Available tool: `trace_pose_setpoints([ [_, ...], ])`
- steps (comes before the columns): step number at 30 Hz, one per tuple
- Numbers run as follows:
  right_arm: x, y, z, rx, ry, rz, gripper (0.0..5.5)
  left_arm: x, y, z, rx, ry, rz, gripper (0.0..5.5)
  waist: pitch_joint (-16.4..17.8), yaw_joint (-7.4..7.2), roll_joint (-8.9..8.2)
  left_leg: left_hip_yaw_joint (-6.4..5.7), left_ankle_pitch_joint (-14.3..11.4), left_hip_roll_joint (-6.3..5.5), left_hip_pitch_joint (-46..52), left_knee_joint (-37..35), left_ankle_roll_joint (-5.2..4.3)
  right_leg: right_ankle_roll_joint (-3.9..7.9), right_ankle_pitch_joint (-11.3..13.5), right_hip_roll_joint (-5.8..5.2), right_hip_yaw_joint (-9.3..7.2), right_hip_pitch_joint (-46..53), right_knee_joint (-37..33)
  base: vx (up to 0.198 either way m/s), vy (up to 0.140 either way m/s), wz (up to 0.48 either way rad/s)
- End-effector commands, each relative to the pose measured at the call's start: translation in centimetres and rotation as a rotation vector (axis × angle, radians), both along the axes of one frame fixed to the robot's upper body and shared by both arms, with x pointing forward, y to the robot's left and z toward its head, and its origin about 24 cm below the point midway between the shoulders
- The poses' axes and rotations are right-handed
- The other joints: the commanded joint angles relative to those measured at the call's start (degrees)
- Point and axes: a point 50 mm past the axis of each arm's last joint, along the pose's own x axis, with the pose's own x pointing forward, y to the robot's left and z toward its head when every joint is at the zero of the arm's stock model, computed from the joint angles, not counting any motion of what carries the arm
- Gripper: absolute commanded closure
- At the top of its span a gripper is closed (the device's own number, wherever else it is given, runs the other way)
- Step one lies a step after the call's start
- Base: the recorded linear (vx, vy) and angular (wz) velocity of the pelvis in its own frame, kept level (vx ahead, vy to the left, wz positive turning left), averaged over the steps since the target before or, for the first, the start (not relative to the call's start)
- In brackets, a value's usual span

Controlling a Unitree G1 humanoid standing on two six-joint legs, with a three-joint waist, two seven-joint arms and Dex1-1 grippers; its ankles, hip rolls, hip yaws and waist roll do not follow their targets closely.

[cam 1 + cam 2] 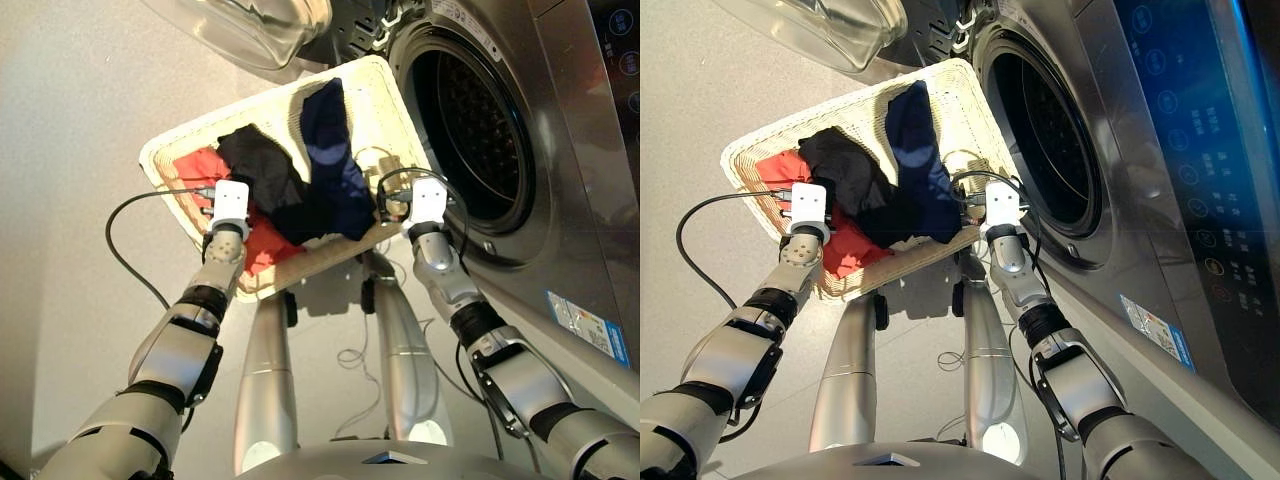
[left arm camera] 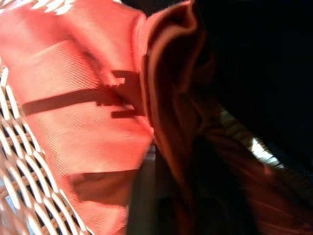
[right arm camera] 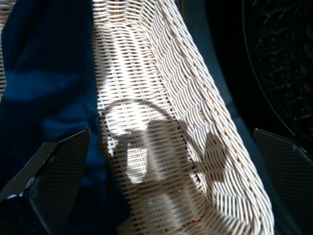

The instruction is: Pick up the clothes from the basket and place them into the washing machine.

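The cream woven basket [image 1: 385,95] lies tilted beside the washing machine [image 1: 560,150], whose round drum mouth [image 1: 480,130] stands open and dark. In the basket the orange-red garment [image 1: 200,168] lies at the left, with the black garment [image 1: 262,168] over it. The navy garment [image 1: 330,150] is stretched along the middle. My left gripper [image 1: 231,205] hangs low over the orange-red garment [image 2: 83,98], which fills its wrist view. My right gripper [image 3: 171,134] is open over the basket's wall [image 3: 195,98] at the corner nearest the drum, with the navy garment [image 3: 49,73] beside one finger.
The clear-glass porthole door [image 1: 250,25] is swung open beyond the basket. A touch panel [image 1: 1200,150] glows on the machine's front. A black cable [image 1: 125,250] loops out from my left wrist over the pale floor [image 1: 70,120].
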Motion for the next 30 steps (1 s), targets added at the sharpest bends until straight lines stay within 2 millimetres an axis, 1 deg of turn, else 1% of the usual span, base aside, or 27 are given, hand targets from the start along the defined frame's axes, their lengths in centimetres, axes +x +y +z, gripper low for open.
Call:
trace_pose_setpoints([
  [1,-0.6,0.6,1.4,0.061,-0.108,0.039,0.00,-1.1,1.2,-1.2,-0.076,-0.008,0.076,5.50,-2.6,-0.16,1.95,-0.03,-3.3,-1.69,1.9,-0.2,2.63,2.81,-2.5,0.42,-1.85,3.5,-0.2,0.000,0.000,0.000],
  [4,-0.8,0.2,0.8,0.062,-0.087,0.028,0.00,-1.6,1.1,-1.8,-0.139,-0.019,0.090,5.50,-3.0,0.21,2.08,-0.11,-2.8,-1.65,4.8,-2.4,2.33,2.78,-2.1,0.36,-2.24,6.4,-2.2,0.000,0.000,0.000],
  [6,-0.9,0.1,0.5,0.061,-0.075,0.024,0.00,-1.8,0.6,-1.7,-0.196,-0.049,0.084,5.50,-3.2,0.49,2.14,-0.10,-2.1,-1.75,7.2,-4.4,2.13,2.78,-1.8,0.40,-2.44,8.6,-3.7,-0.028,-0.018,0.005],
  [7,-1.0,0.1,0.3,0.060,-0.070,0.025,0.00,-1.8,0.4,-1.6,-0.229,-0.067,0.084,5.50,-3.2,0.38,2.01,0.13,-0.1,-2.19,7.5,-5.4,2.31,2.41,-0.1,0.03,-2.59,9.1,-4.9,-0.055,-0.045,-0.006],
  [11,-1.2,0.2,-0.4,0.029,-0.042,0.039,0.00,-2.2,-0.6,-1.4,-0.350,-0.131,0.062,5.50,-3.1,1.18,2.15,-0.03,0.9,-2.45,13.1,-8.9,1.81,2.45,0.4,-0.05,-3.02,14.3,-7.6,0.007,-0.035,-0.010],
  [13,-1.4,0.4,-0.5,-0.005,-0.040,0.062,0.00,-2.3,-1.3,-0.8,-0.403,-0.181,0.043,5.50,-2.9,1.63,2.26,0.00,1.5,-2.71,16.0,-10.8,1.55,2.51,0.7,0.01,-3.11,17.1,-9.1,0.049,-0.061,-0.008],
  [17,-1.7,1.6,-0.9,-0.136,-0.026,0.195,0.00,-2.6,-2.6,0.4,-0.518,-0.275,-0.021,5.50,-2.6,2.70,2.43,-0.06,2.9,-3.03,21.5,-14.5,1.04,2.64,1.1,0.15,-3.67,22.4,-11.9,0.053,-0.078,-0.001],
  [20,-1.9,2.7,-1.3,-0.215,-0.008,0.299,0.00,-2.9,-4.0,1.6,-0.574,-0.332,-0.099,5.50,-2.4,3.54,2.81,-0.05,3.5,-3.32,24.3,-16.0,0.98,2.66,1.2,0.24,-3.80,25.4,-13.3,0.042,-0.068,0.052],
  [21,-2.0,3.3,-0.9,-0.230,-0.020,0.341,0.00,-2.9,-4.4,1.9,-0.595,-0.350,-0.122,5.50,-2.3,3.82,2.95,-0.13,3.6,-3.38,25.1,-16.3,0.97,2.68,1.2,0.22,-3.96,26.1,-13.5,0.025,-0.059,0.127],
  [23,-2.1,4.7,-0.3,-0.246,-0.043,0.419,0.00,-3.0,-5.1,2.3,-0.629,-0.366,-0.157,5.50,-2.4,4.16,3.26,-0.09,3.6,-3.45,26.1,-16.7,1.01,2.61,1.1,0.34,-3.76,27.1,-13.9,0.000,0.000,0.000],
  [25,-2.2,5.6,0.1,-0.285,-0.063,0.474,0.00,-3.2,-5.9,3.1,-0.684,-0.403,-0.190,5.50,-2.4,4.55,3.69,0.03,3.7,-3.55,26.8,-16.9,1.01,2.53,1.1,0.33,-3.61,27.9,-14.3,0.000,0.000,0.000],
  [28,-2.4,7.3,1.0,-0.292,-0.099,0.540,0.00,-3.4,-7.0,3.8,-0.739,-0.433,-0.236,5.50,-2.5,5.02,4.21,0.06,3.7,-3.66,27.3,-17.0,1.07,2.38,0.9,0.47,-3.50,28.5,-14.4,0.000,0.000,0.000],
  [29,-2.4,7.7,1.2,-0.288,-0.106,0.558,0.00,-3.5,-7.4,4.2,-0.754,-0.448,-0.253,5.50,-2.5,5.17,4.38,0.02,3.7,-3.66,27.3,-17.0,1.08,2.31,0.9,0.48,-3.48,28.4,-14.3,0.000,0.000,0.000],
  [30,-2.4,7.7,1.2,-0.288,-0.106,0.558,0.00,-3.5,-7.4,4.2,-0.754,-0.448,-0.253,5.50,-2.5,5.17,4.38,0.02,3.7,-3.66,27.3,-17.0,1.08,2.31,0.9,0.48,-3.48,28.4,-14.3,0.000,0.000,0.000],
])
